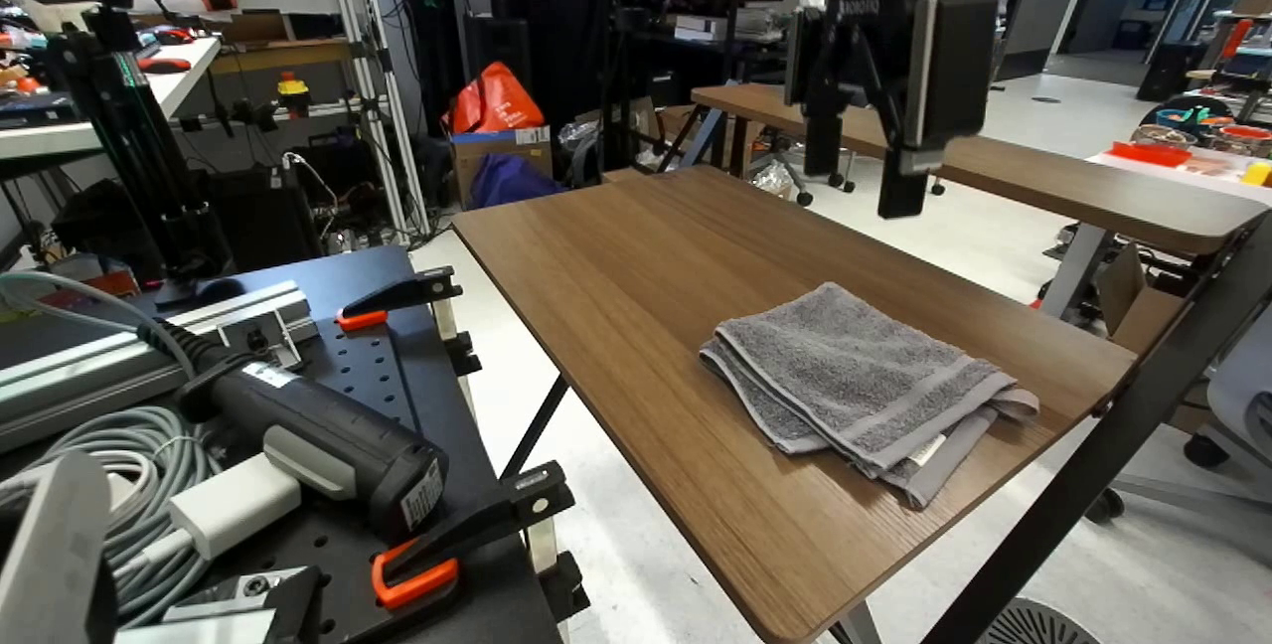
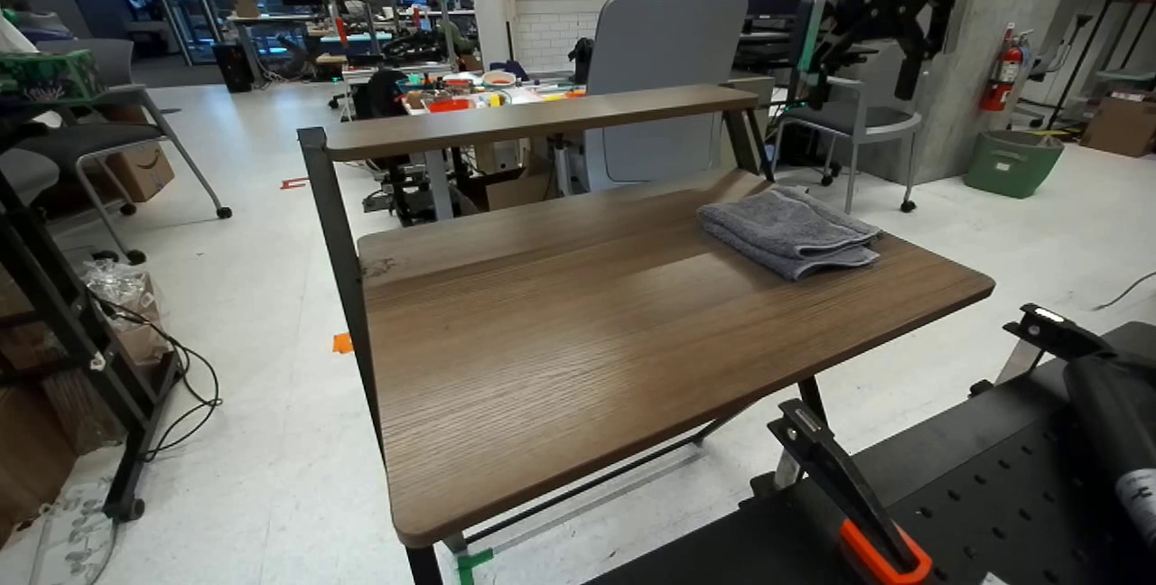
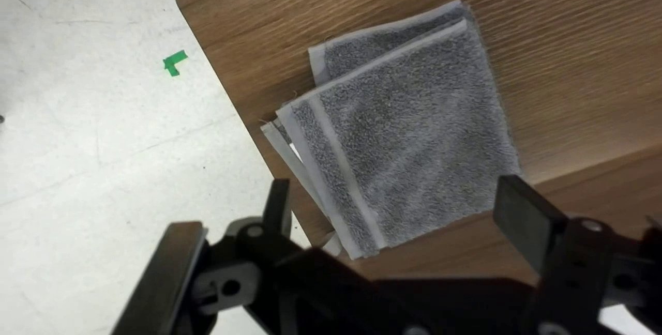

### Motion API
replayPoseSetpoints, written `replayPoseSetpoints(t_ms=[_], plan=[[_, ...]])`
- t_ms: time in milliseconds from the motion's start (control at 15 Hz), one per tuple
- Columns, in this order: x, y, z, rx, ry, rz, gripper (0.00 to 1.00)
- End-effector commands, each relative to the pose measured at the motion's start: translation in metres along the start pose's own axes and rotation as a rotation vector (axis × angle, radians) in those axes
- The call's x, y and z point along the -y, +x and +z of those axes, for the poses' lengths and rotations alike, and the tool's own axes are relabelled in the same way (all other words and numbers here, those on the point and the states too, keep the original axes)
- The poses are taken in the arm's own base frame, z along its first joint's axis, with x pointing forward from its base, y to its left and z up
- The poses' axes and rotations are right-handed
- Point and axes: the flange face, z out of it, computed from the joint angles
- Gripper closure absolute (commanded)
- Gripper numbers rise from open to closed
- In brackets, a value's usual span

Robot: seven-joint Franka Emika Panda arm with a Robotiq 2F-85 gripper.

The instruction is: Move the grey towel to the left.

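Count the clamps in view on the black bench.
2, along the edge of the black bench facing the wooden table: in an exterior view, the near clamp and the far clamp. More may be out of frame.

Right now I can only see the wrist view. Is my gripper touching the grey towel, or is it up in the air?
Observer: Up in the air. In both exterior views the gripper hangs clear of the grey towel, not touching it.
Operator: Oh! Is there anything sticking up that I could bump?
Observer: Yes, a raised wooden shelf runs along one long side of the table.
Operator: And what's by the opposite side?
Observer: A black bench, with floor showing between it and the table.
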Motion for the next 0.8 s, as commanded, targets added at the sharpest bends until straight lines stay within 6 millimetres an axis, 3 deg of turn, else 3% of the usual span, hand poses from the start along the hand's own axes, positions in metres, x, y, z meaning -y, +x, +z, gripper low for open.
replayPoseSetpoints(t_ms=[0,400,733], plan=[[0.003,0.028,0.042,0.029,-0.030,0.039,0.00],[0.026,0.047,0.105,0.114,0.006,0.071,0.00],[0.044,0.057,0.141,0.146,0.031,0.119,0.00]])
